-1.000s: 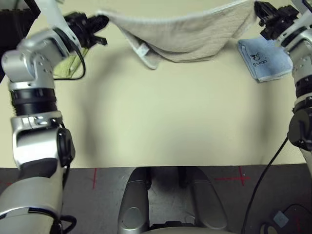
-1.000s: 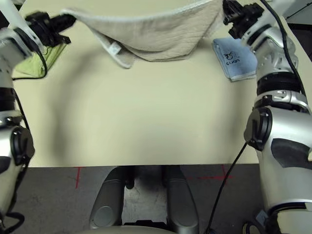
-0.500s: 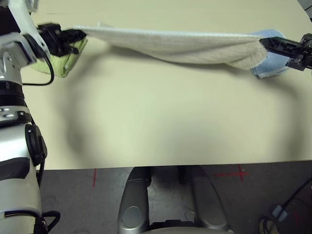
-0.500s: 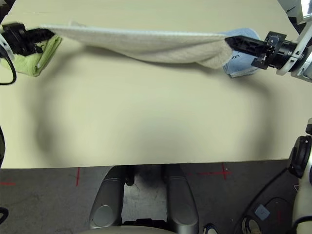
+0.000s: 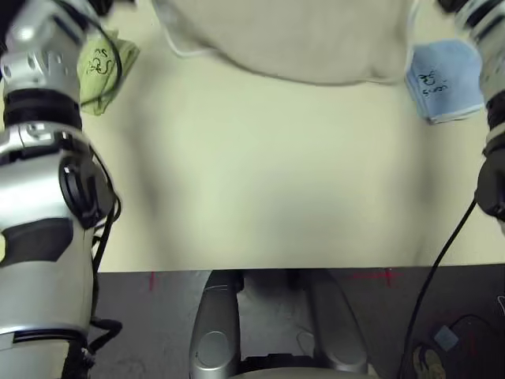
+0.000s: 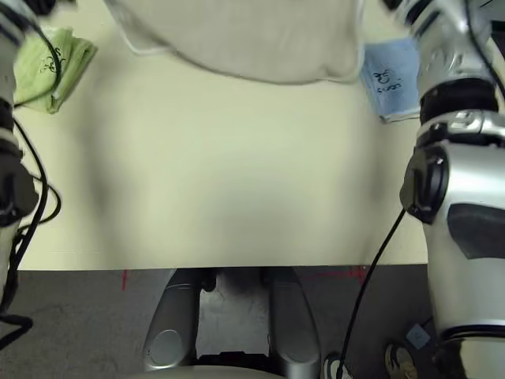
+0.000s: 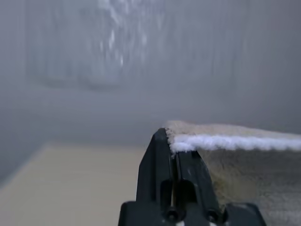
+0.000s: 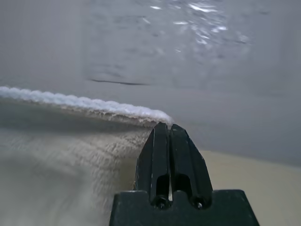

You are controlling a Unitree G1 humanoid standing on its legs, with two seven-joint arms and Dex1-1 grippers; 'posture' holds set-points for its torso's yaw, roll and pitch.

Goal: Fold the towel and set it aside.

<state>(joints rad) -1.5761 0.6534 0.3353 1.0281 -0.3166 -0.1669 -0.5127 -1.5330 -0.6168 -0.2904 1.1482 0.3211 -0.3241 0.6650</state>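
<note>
The beige towel [image 5: 292,39] hangs spread in the air over the far half of the table, its lower edge sagging just above the tabletop. My left gripper [image 7: 172,141] is shut on the towel's white-stitched top corner [image 7: 225,141]. My right gripper [image 8: 168,134] is shut on the opposite corner, where the white edging [image 8: 84,104] runs away from its tips. Both arms are raised high at the two sides of the table, the left [image 5: 47,103] and the right [image 6: 458,118].
A light-green folded towel [image 5: 102,67] lies at the far left of the cream table [image 5: 260,189]. A light-blue folded towel [image 5: 446,79] lies at the far right. Red tape marks sit on the floor below the table's front edge.
The towel was stretched low and flat between my grippers half a second ago. Now both arms have lifted it, and it hangs as a broad sheet. The head view has not shifted.
</note>
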